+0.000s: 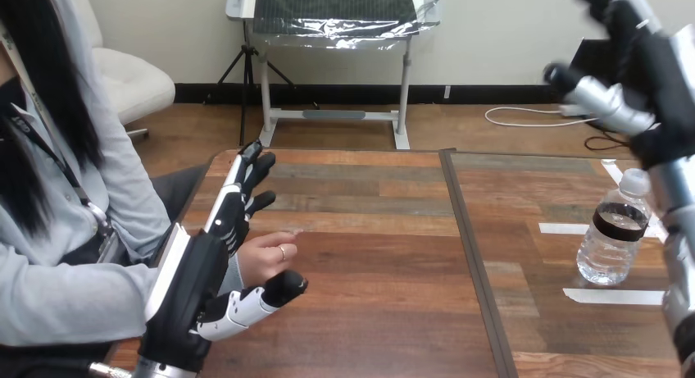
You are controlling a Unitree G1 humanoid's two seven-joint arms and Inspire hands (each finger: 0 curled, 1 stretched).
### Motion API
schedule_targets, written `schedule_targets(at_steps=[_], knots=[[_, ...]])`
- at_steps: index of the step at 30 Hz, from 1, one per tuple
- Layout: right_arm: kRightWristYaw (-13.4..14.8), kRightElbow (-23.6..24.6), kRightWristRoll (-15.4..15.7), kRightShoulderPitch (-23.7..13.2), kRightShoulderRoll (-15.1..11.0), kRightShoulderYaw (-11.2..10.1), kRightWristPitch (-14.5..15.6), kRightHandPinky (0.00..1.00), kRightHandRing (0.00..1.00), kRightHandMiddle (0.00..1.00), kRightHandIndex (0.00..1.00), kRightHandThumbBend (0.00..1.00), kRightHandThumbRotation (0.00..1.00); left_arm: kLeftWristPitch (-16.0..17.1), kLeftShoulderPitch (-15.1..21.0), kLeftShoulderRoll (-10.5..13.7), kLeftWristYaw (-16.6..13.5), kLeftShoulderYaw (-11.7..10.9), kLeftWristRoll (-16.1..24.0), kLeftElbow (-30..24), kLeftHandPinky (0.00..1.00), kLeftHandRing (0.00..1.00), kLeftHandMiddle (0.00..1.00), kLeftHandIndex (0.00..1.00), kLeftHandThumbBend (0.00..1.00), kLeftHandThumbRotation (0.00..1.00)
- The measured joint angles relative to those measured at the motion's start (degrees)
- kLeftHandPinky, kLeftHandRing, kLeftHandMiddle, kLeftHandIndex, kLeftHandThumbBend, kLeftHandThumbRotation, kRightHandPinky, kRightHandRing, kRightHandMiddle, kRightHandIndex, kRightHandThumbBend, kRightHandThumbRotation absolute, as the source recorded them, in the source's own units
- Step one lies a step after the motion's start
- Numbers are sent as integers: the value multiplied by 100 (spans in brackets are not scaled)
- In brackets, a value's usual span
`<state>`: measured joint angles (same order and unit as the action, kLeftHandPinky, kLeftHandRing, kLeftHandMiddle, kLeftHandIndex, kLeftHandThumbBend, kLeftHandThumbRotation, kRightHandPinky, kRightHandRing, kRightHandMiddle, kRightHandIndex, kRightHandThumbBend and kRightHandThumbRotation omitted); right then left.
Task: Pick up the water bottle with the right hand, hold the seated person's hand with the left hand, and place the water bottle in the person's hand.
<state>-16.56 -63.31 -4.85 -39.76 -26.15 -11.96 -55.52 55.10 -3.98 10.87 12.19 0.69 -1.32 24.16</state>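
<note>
The water bottle (613, 234) stands upright on the right part of the table (369, 255), clear, with a white cap and a dark band round its upper body. It is well below the right hand (660, 70), which is raised above that end of the table. That hand is spread, its fingers reaching up to the view's top edge and its thumb stuck out towards the view's left, and it has hold of nothing. The bottle stands free, touched by no hand, and the silver right forearm (679, 230) comes down the view's right edge just beside it. Far across the table from the bottle, at the view's left, the left hand (205, 271) is held up on edge with its fingers straight and pointing away from the robot and its thumb stretched out low. The person's hand (264, 257) rests on the table, below and beyond the raised left hand, with its own fingers loosely curled. The robot's fingers are not closed round it. The table is of wooden planks in mixed brown and grey tones, and a dark seam (474, 263) running away from the robot divides it into a left and a right part. Strips of white tape (613, 296) lie flat on the right part, one nearer the robot than the bottle and others beside and beyond it.
</note>
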Motion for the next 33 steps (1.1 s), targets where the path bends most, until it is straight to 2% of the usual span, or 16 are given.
schedule_targets(at_steps=[8,15,16,26,29,33], knots=[[278,-95,19,-181,-131,-88,337,100,99,92,97,100,42,0,0,2,29,-2,-54,0,91,98,99,99,100,70],[554,-238,29,-284,-183,-183,529,100,100,94,99,100,38,-1,-1,3,70,-3,-67,0,91,98,99,99,100,70],[577,-263,29,-296,-194,-194,558,100,98,92,98,100,40,-3,-1,2,76,-3,-74,0,91,97,98,98,100,70],[1873,-572,820,-357,-413,-55,900,95,93,88,95,100,44,0,-7,4,82,-24,-74,0,91,96,98,98,100,71],[2135,-666,951,-376,-486,-14,1068,94,92,88,94,100,44,4,-8,5,83,-42,-73,0,90,96,97,98,100,71],[2349,-761,1044,-384,-567,6,1303,93,91,87,94,100,43,17,-10,5,84,-69,-68,0,89,95,97,98,100,71]])
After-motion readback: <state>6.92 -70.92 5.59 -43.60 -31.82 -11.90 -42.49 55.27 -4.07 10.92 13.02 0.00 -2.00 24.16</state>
